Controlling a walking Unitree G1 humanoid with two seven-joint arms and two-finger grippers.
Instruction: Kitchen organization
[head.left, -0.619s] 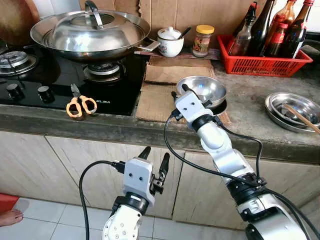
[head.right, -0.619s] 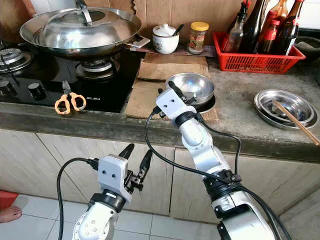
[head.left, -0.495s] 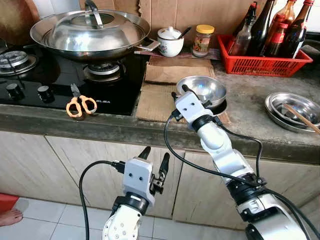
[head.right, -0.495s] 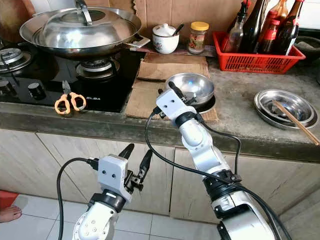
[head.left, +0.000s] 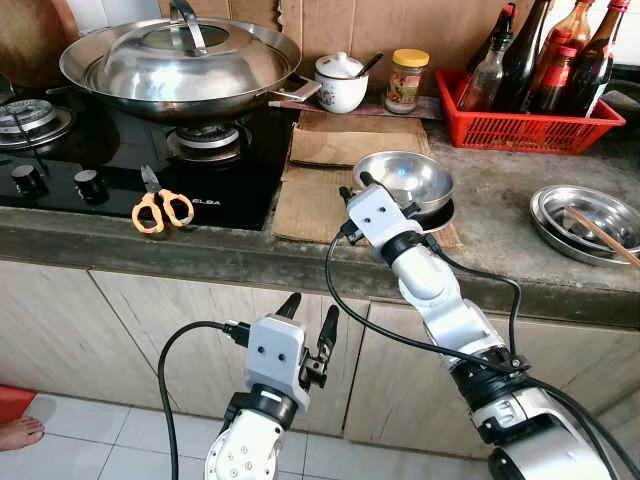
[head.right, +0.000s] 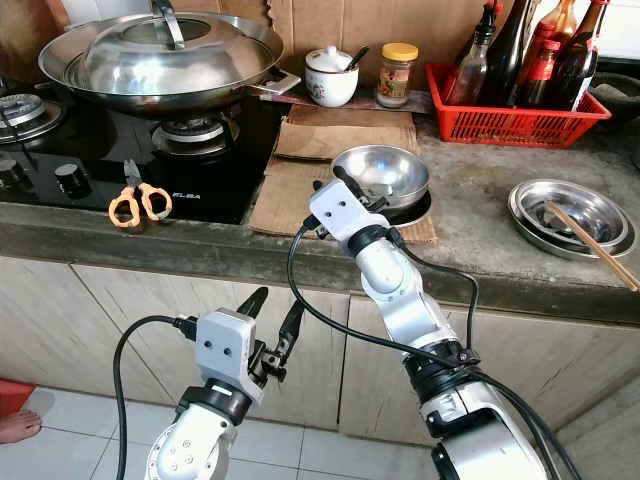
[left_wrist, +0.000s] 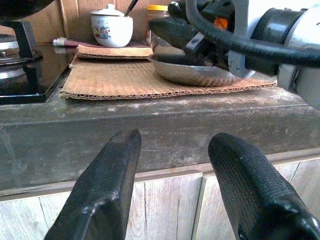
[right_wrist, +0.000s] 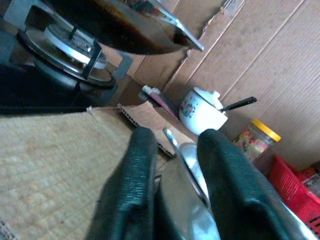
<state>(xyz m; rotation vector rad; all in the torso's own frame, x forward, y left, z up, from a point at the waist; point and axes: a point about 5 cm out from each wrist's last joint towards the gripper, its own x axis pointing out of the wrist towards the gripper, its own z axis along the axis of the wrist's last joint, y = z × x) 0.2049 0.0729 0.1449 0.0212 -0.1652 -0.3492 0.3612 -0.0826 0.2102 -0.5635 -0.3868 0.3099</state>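
Two grippers in play. Eye views: right gripper (head.left: 358, 187) reaches over the tabletop (head.left: 500, 250) edge to the near rim of the steel bowl (head.left: 405, 178), which sits on the cardboard sheet (head.left: 315, 200) right of the hob (head.left: 110, 160); since half a second ago this arm has sunk very slightly, staying at the rim. Left gripper (head.left: 308, 322) hangs below tabletop level before the cabinet doors (head.left: 100, 330), unchanged, jaws apart and empty. Around: lidded wok (head.left: 180, 62) on the burner, orange scissors (head.left: 162, 208) at the hob's front, white lidded pot (head.left: 341, 83), jar (head.left: 407, 80), red basket of bottles (head.left: 540, 120), steel plates with chopsticks (head.left: 585, 215) far right. Left wrist view: both black fingers (left_wrist: 105, 190) wide apart, looking at the tabletop edge; bowl (left_wrist: 195, 74) and right arm above. Right wrist view: two fingers (right_wrist: 132, 175) straddle the bowl rim (right_wrist: 187, 165), one either side, narrow gap, seemingly pinched on it, though contact is not certain. Judgement: grasp on the bowl is about set; lifting and relocating it looks like the next step, nothing yet raised.
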